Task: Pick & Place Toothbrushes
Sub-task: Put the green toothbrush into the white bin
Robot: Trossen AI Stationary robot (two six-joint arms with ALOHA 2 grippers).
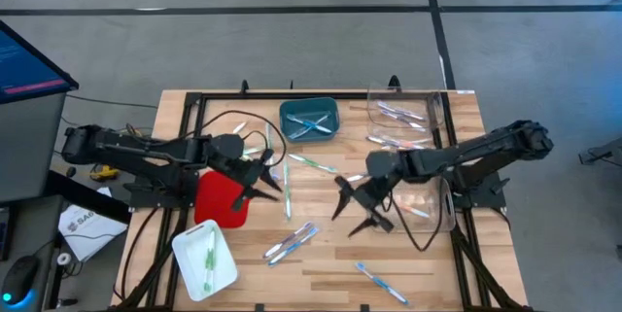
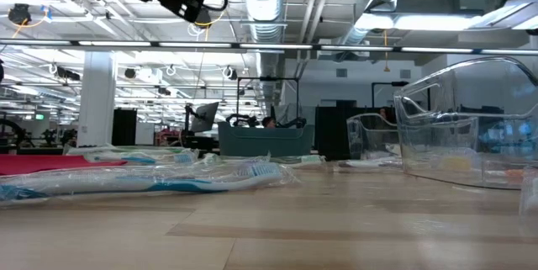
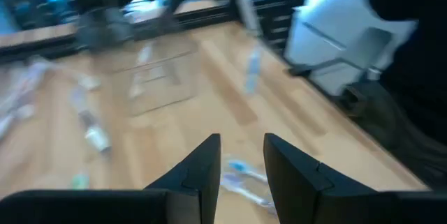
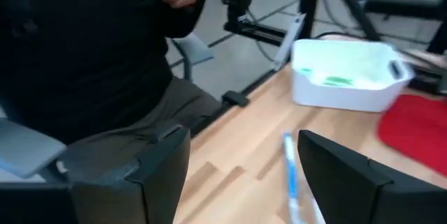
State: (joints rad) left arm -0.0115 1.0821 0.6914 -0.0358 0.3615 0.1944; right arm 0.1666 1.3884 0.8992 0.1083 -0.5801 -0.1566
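Toothbrushes lie scattered on the wooden table: a wrapped pair [image 1: 292,242] in the near middle, a blue one [image 1: 381,283] near the front edge, green ones [image 1: 313,163] in the centre. My left gripper [image 1: 277,184] hovers open above the table's middle; between its fingers [image 3: 241,140] is nothing, and wrapped blue brushes [image 3: 241,182] lie below. My right gripper [image 1: 348,217] hangs wide open right of centre, above the table, with a blue toothbrush [image 4: 288,165] on the wood beyond its fingers [image 4: 244,137].
A teal bin [image 1: 309,120] with brushes stands at the far middle, clear bins [image 1: 403,113] [image 1: 428,205] on the right, a red tray [image 1: 222,198] and a white bin [image 1: 204,259] holding green brushes on the left. A person in dark clothes [image 4: 84,42] sits at the near edge.
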